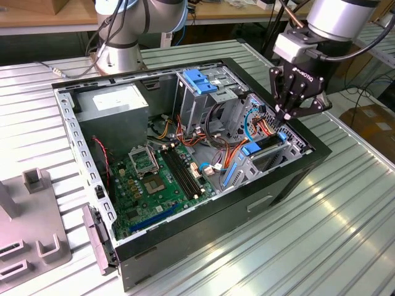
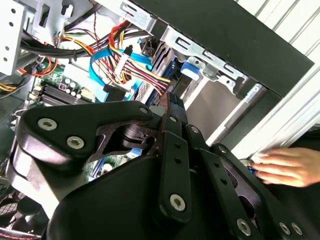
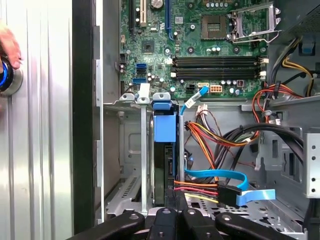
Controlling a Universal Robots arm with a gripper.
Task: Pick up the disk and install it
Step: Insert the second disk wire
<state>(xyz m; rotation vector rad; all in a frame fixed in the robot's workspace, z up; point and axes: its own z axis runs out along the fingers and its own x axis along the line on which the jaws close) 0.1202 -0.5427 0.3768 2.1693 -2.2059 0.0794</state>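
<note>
In the exterior view, the open computer case [image 1: 185, 160] lies on its side on a ribbed metal table [image 1: 321, 234]. The gripper [image 1: 287, 114] hangs over the case's drive bay at the exterior view's right, fingertips pointing down and drawn close together just above the blue-framed disk [image 1: 265, 148]. The disk stands on edge inside the bay, between the bay's metal walls, so the placing looks done and the disk appears largely seated. Whether it is fully home cannot be told from here. The arm comes in from the upper right of the exterior view, its wrist roughly vertical over the bay. Further back stands a grey drive cage with a blue handle [image 1: 200, 80], and the motherboard [image 1: 154, 179] covers the case floor.

In the second wrist view, the gripper's black linkages [image 2: 170, 165] fill the foreground with the fingers folded in near each other; nothing shows gripped between them, though the tips are hidden behind the body. Beyond them lie bundled cables [image 2: 130, 65], and a person's hand [image 2: 290, 167] rests outside the case.

In the first wrist view, the disk [image 3: 165, 165] sits upright in its slot with its blue tab [image 3: 165, 125] facing the motherboard [image 3: 200, 45]. The finger bases [image 3: 175, 220] are directly over the disk's near edge, seemingly pressing or just clear of it; contact cannot be confirmed.
</note>
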